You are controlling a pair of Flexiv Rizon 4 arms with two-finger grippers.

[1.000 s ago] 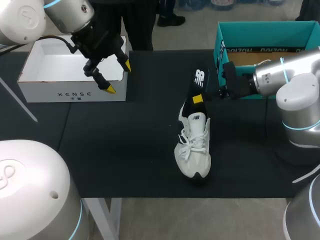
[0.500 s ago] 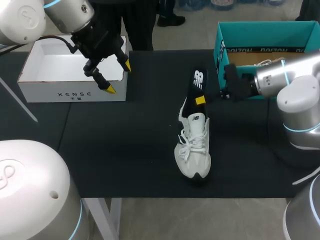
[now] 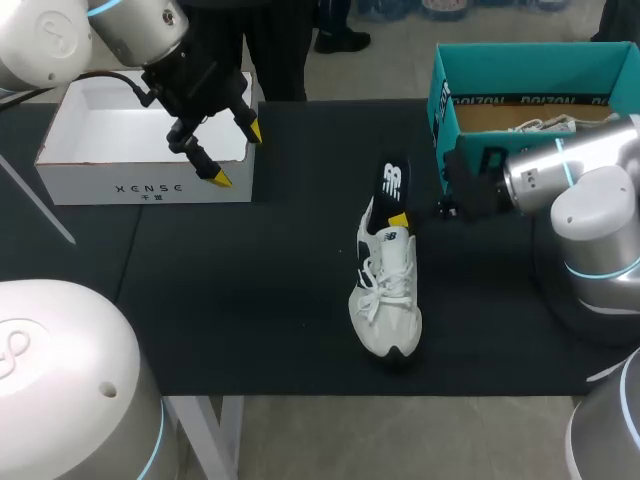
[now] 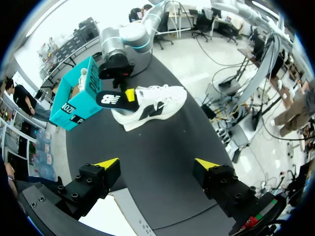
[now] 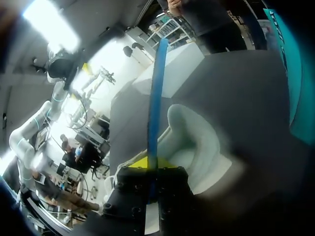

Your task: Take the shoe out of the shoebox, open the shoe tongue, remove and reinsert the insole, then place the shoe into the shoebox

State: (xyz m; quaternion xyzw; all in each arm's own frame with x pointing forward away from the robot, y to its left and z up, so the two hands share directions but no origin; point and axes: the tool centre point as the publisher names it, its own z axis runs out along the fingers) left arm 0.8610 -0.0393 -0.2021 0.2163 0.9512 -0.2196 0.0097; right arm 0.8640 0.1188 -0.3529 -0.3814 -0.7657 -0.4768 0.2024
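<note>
The right gripper (image 3: 400,218) pinches a thin black foam insole (image 3: 392,183), upright over the heel opening of the white lace-up sneaker (image 3: 388,290) just beneath it, with the teal cardboard shoebox (image 3: 520,57) behind. The left gripper (image 3: 238,155) hangs open, well apart. Light and floppy, the insole would likely buckle if pushed; a heel-end hold looks soundest.

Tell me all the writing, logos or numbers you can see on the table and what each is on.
White box: dark brand lettering on its front wall; the smaller line beneath is too small to read.
Teal shoebox: white brand lettering along its wall, upright from the head view.
Insole: a white logo mark.
Shoe: tongue mark reads NB.
</note>
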